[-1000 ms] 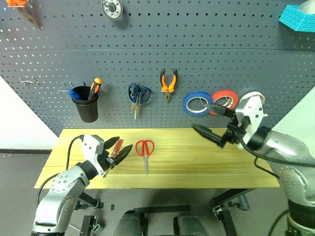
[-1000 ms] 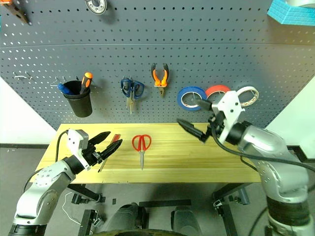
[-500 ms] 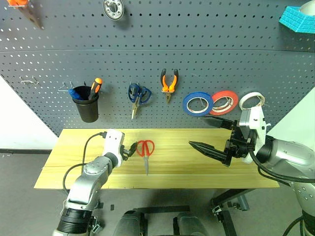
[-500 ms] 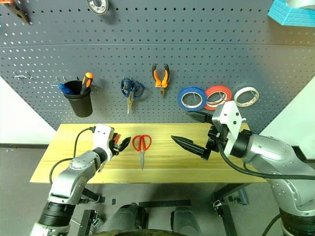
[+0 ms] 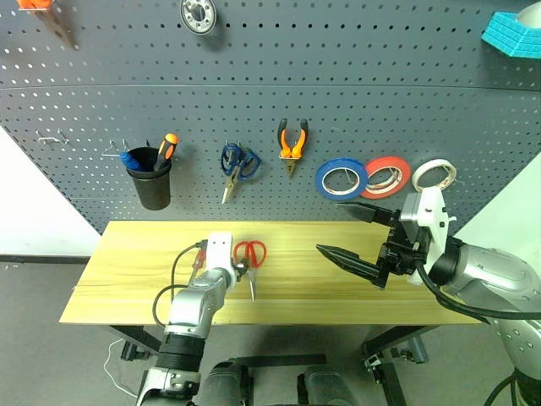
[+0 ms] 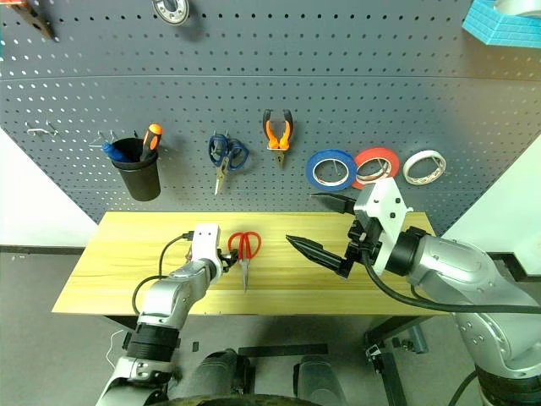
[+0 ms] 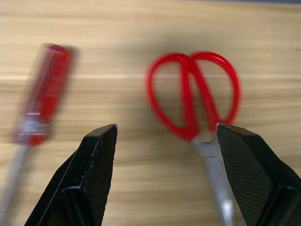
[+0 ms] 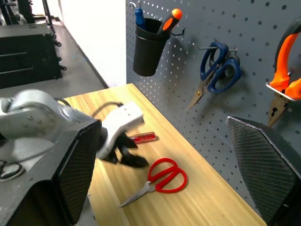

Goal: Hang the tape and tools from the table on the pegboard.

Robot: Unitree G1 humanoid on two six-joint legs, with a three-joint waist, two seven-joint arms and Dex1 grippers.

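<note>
A: Reaching for a tool is the step in hand. On the table (image 5: 127, 288), the left gripper (image 7: 164, 155) hovers low with its black fingers spread, grasping nothing. A red screwdriver (image 7: 44, 92) lies just beside it; red scissors (image 7: 195, 99) lie between the fingers' line.

B: And further right?

A: Pliers (image 5: 291, 144) and blue tape (image 5: 341, 178) already hang on the pegboard (image 5: 270, 101). The right gripper (image 5: 359, 237) hangs above the table, released wide, empty.

B: Next?

A: Probably lowering over the scissors' handles and closing squarely, since thin flat loops could slip.
</note>
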